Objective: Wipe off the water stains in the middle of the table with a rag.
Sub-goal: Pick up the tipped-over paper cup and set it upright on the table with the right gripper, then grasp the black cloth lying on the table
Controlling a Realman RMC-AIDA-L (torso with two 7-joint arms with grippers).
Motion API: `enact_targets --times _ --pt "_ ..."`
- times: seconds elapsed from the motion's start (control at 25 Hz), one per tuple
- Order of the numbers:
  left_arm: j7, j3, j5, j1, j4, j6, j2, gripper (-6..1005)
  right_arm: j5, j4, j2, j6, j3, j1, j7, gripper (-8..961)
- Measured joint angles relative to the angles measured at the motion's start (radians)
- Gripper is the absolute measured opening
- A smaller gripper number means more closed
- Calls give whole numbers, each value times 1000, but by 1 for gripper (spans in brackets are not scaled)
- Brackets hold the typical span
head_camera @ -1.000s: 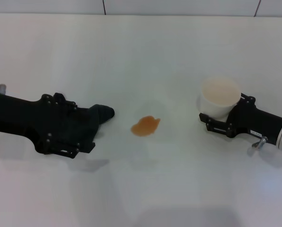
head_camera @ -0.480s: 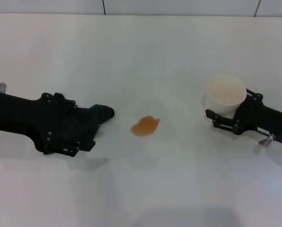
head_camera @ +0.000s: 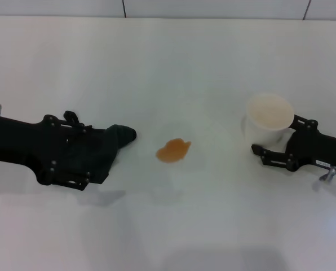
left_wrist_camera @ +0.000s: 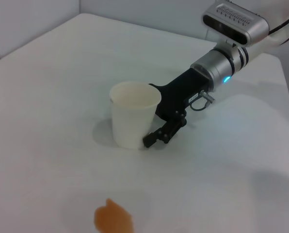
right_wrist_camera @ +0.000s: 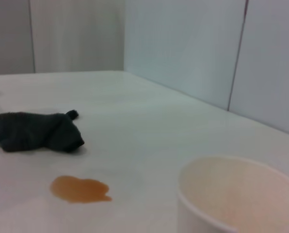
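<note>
The orange-brown water stain (head_camera: 173,149) lies in the middle of the white table (head_camera: 168,62); it also shows in the left wrist view (left_wrist_camera: 114,219) and the right wrist view (right_wrist_camera: 80,189). The dark green-black rag (head_camera: 122,135) lies flat on the table left of the stain, as the right wrist view (right_wrist_camera: 35,131) shows. My left gripper (head_camera: 100,153) hangs over the rag with its jaws apart and hides most of it from the head camera. My right gripper (head_camera: 275,139) is open at the white paper cup (head_camera: 269,117), with one finger (left_wrist_camera: 159,136) beside the cup's base.
The paper cup (left_wrist_camera: 132,114) stands upright right of the stain, about a cup's width away. The table's far edge meets a tiled wall (head_camera: 213,7). Bare table lies in front of and behind the stain.
My right gripper slid the cup a little to the right, then opened a little more, and is still at the cup. My left gripper shifted slightly left over the rag. The rag's tip did not move.
</note>
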Motion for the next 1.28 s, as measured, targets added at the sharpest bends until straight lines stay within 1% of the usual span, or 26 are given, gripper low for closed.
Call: enact_targets --times 0.16,0.32,0.4,0.56,0.76,0.92,1.04,1.08,1.12,1.28 --pt "0 -1 0 14 15 -1 -3 674 -76 -116 -4 10 1 -58 79 825" --pt "0 -3 -1 25 29 -2 -5 673 -177 -225 -8 21 10 -95 174 824" --pt "0 -3 -5 30 32 -2 -6 672 -236 -261 -8 23 33 -106 221 824" --pt "0 -4 -26 39 33 -2 -4 671 -380 -349 -1 3 103 -135 320 823" --pt "4 -31 -36 58 34 -2 3 669 -507 -485 1 -81 182 -173 433 823" --pt "6 -49 -38 68 34 0 4 667 -670 -616 9 -158 243 -189 574 822" --pt "6 -54 -38 68 34 -2 6 666 -795 -711 13 -224 279 -186 689 821" --pt "5 -57 -38 68 34 -2 8 666 -795 -711 13 -224 279 -186 689 821" --pt "4 -62 -38 68 34 -2 9 665 -859 -764 13 -271 307 -175 750 821" --pt "1 -81 -33 67 34 -2 14 664 -897 -841 13 -393 391 -151 813 820"
